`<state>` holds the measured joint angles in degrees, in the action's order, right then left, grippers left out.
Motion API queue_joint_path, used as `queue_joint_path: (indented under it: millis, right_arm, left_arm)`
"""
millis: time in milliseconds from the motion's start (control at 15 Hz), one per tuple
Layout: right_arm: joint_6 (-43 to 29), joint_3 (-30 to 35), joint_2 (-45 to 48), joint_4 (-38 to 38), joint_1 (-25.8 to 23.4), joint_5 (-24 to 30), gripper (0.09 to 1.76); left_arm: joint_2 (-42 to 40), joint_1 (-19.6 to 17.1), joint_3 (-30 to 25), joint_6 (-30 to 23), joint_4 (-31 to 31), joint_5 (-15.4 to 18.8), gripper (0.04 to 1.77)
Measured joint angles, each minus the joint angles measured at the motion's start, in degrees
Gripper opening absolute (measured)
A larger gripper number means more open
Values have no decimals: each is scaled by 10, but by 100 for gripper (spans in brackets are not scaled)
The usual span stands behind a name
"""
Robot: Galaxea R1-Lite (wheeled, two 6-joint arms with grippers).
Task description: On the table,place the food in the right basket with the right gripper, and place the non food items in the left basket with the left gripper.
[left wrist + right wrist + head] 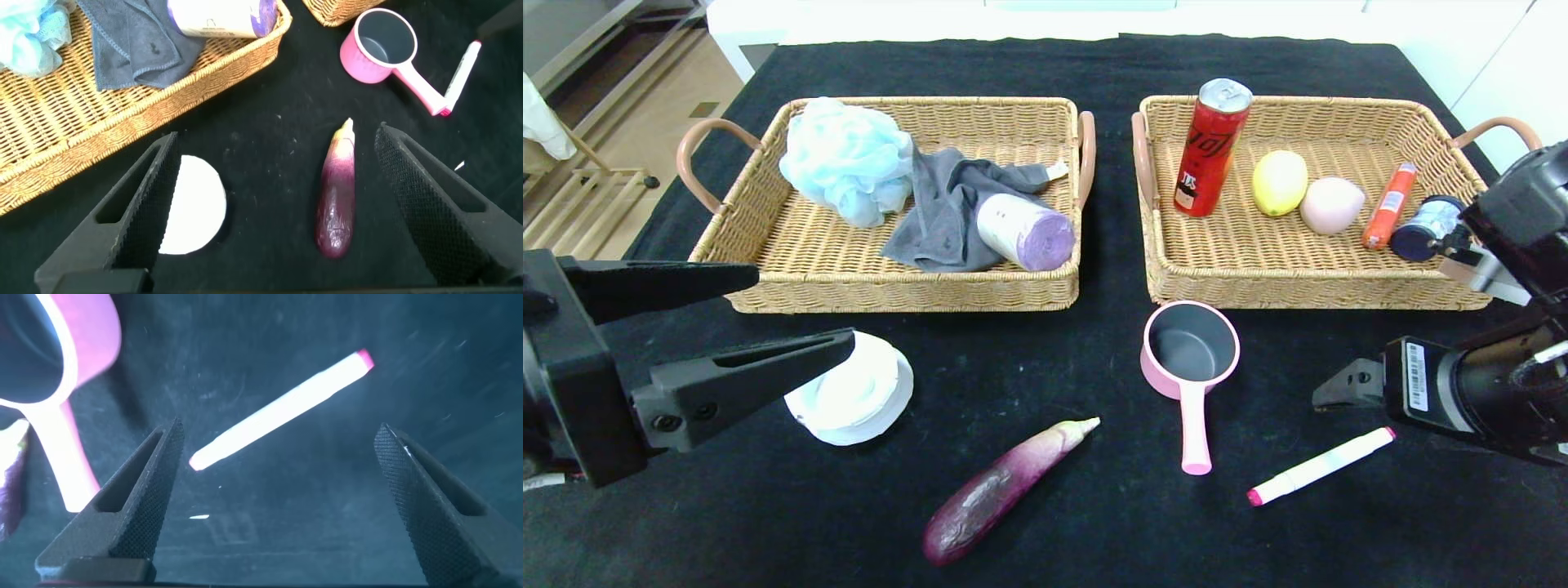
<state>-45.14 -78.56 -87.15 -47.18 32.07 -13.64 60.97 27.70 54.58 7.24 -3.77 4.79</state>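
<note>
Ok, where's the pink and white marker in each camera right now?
Head view: the marker lies on the black cloth at lower right, just right of the pink saucepan.
Left wrist view: marker at the far edge, beside the saucepan's handle.
Right wrist view: marker lies diagonally, mid-frame.
Shared landmark: the saucepan, in all three.

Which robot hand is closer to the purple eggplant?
Left. The open left gripper hangs right over the eggplant, near the white lid. The open right gripper hangs farther off, above the pink marker.
</note>
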Motion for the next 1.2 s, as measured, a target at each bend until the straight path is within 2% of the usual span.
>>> queue_joint_path:
  millis: [467,800,1200]
  right_arm:
    - [-66,27,-36,2,13,16,171]
    - [-72,45,-39,9,9,32,171]
    - [-74,68,-58,57,-5,36,171]
  left_arm:
    - [0,0,-1,0,0,0,172]
    - [0,0,-2,0,0,0,172]
    - [0,0,-3,0,-1,1,172]
